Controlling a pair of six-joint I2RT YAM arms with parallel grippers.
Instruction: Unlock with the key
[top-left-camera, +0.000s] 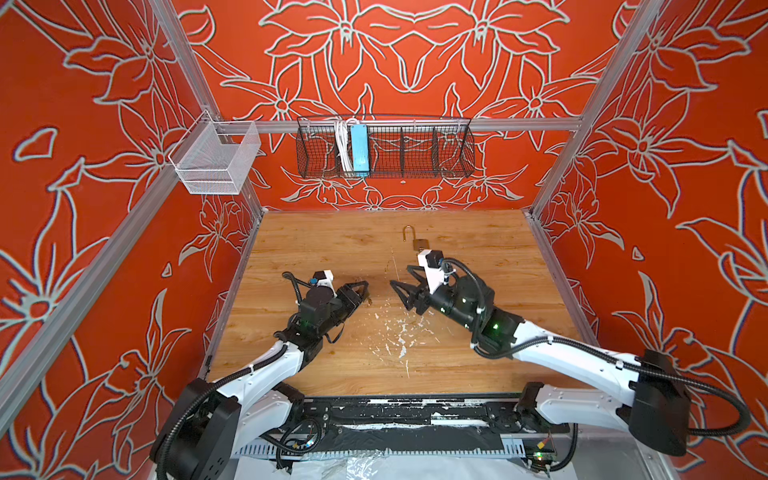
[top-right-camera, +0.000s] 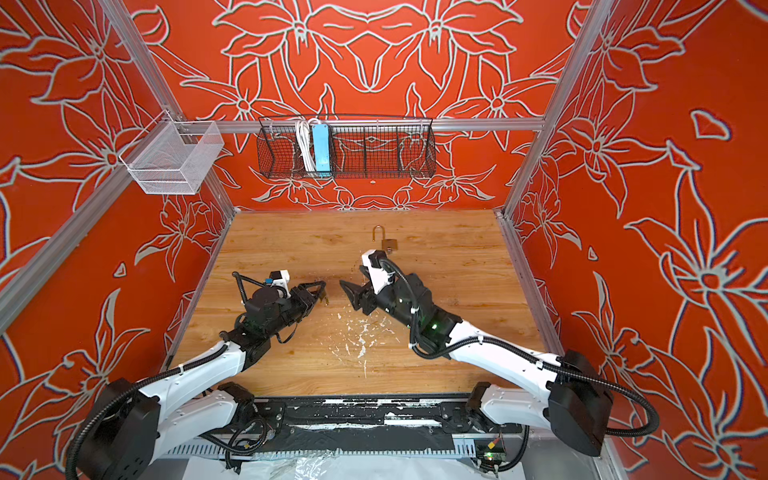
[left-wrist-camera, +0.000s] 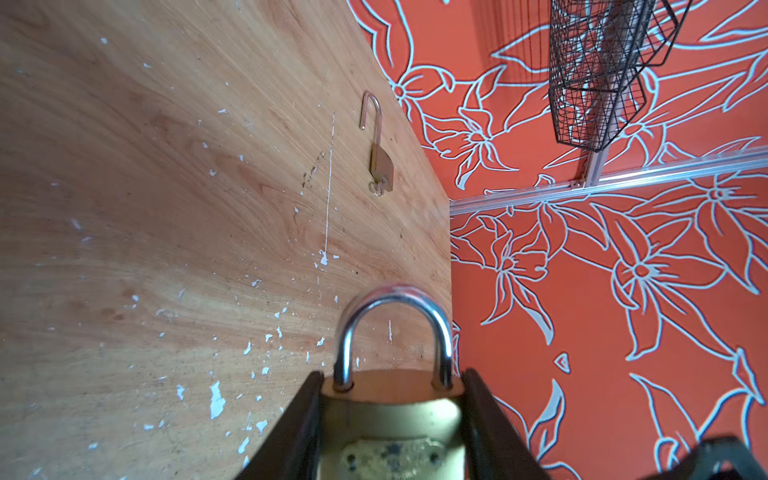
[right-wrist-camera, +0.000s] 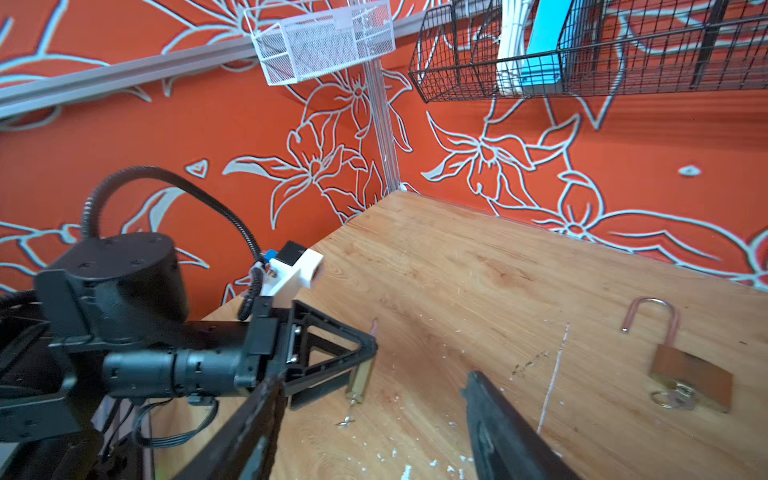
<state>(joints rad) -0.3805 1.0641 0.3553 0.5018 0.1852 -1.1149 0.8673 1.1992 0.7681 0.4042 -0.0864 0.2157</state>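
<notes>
1. a gold padlock (left-wrist-camera: 392, 411) is being squeezed on both sides by the fingers of the left gripper (left-wrist-camera: 392, 374).
2. the silver loop (left-wrist-camera: 395, 293) of this padlock is being kept shut, with both ends down in the body.
3. a small key (right-wrist-camera: 348, 417) is being shown sticking out from the bottom of the held padlock; whether it is touching the wooden table (top-left-camera: 311, 249) cannot be told.
4. the right gripper (top-left-camera: 400, 276) is being held wide apart with nothing in it, just beside the left gripper, tip facing tip.
5. a second padlock (right-wrist-camera: 690, 374) is being left flat on the table, farther back near the wall, with its loop swung open and a key ring (right-wrist-camera: 673, 397) at its bottom.
</notes>
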